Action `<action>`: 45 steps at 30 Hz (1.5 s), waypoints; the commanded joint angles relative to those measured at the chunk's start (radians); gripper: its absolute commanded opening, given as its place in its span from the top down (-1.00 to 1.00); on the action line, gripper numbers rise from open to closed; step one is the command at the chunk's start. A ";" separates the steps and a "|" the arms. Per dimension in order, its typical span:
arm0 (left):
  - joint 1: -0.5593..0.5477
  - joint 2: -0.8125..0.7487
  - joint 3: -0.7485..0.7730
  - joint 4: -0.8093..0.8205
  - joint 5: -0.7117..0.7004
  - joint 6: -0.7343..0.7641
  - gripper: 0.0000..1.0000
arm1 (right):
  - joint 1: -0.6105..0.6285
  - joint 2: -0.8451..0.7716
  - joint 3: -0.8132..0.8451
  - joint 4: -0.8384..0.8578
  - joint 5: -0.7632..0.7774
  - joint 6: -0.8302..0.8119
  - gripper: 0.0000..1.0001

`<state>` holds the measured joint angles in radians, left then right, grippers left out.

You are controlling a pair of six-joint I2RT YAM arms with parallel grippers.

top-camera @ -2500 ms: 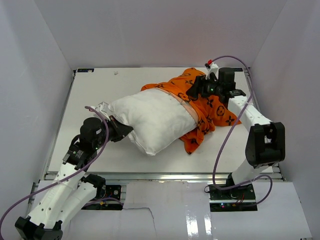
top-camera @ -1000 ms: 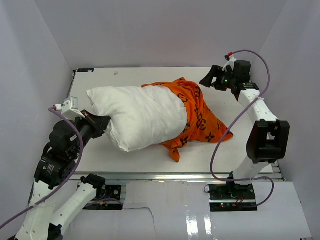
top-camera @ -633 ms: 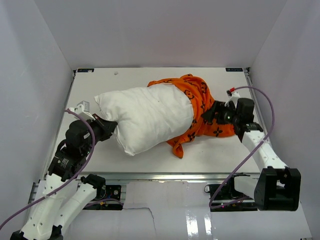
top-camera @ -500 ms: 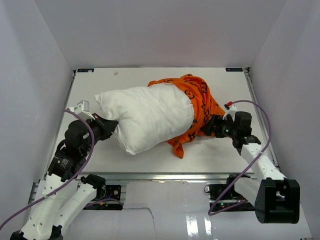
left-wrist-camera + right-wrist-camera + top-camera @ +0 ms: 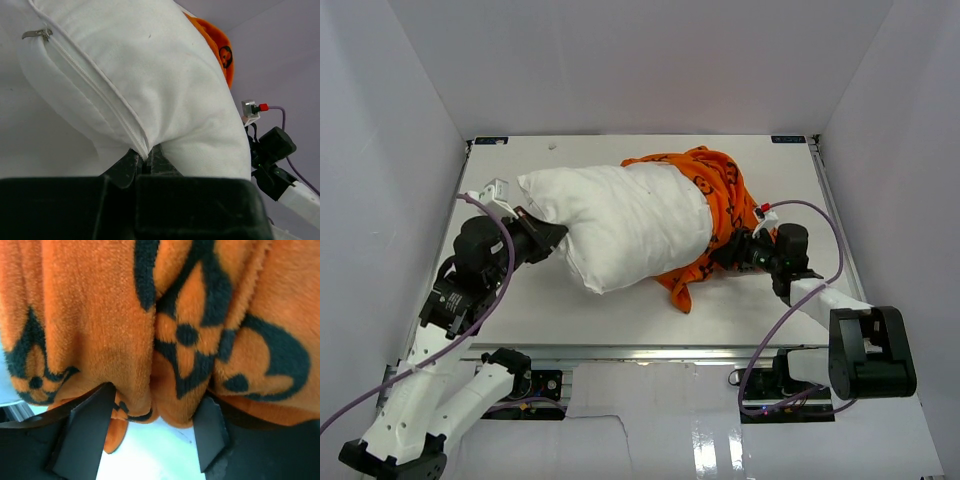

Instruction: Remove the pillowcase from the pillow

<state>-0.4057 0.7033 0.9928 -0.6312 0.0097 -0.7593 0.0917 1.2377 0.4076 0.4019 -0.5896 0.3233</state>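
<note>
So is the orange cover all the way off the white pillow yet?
No, the orange pillowcase is wrapped around the right end of the white pillow in the top view.

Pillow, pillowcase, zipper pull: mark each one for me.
pillow [image 5: 630, 225]: top view, middle of its bare white side.
pillowcase [image 5: 720, 190]: top view, bunched orange folds at the pillow's right end.
zipper pull [image 5: 35, 34]: left wrist view, metal tab on the seam.

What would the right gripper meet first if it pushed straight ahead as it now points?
The pillowcase: its orange folds sit between the spread fingers of the right gripper. The pillow probably lies behind.
</note>
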 commanded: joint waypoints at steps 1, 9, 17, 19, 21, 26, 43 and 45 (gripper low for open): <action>0.001 0.040 0.104 0.088 0.043 0.006 1.00 | 0.016 0.042 0.005 0.127 -0.021 0.033 -0.19; 0.002 0.217 0.631 -0.103 -0.071 0.072 1.00 | -0.136 0.063 0.063 0.012 0.234 0.126 0.85; 0.001 0.332 1.009 -0.251 -0.132 0.107 1.00 | -0.359 0.140 0.134 -0.023 0.292 0.227 0.85; 0.001 0.334 1.018 -0.252 -0.128 0.110 1.00 | -0.400 0.154 0.157 -0.037 0.321 0.258 0.85; 0.002 0.328 1.014 -0.248 -0.138 0.123 1.00 | -0.424 0.151 0.165 -0.038 0.339 0.276 0.85; 0.002 0.325 1.070 -0.240 -0.189 0.149 1.00 | -0.465 0.131 0.223 -0.080 0.433 0.293 0.85; 0.001 0.306 1.181 -0.182 -0.146 0.075 1.00 | -0.500 0.241 0.227 -0.041 0.510 0.358 0.85; 0.001 0.303 1.199 -0.183 -0.142 0.078 1.00 | -0.521 0.259 0.223 -0.040 0.510 0.375 0.85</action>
<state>-0.4343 1.1496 2.0445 -1.0935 0.0124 -0.6891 -0.3153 1.4467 0.6064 0.3428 -0.4400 0.7040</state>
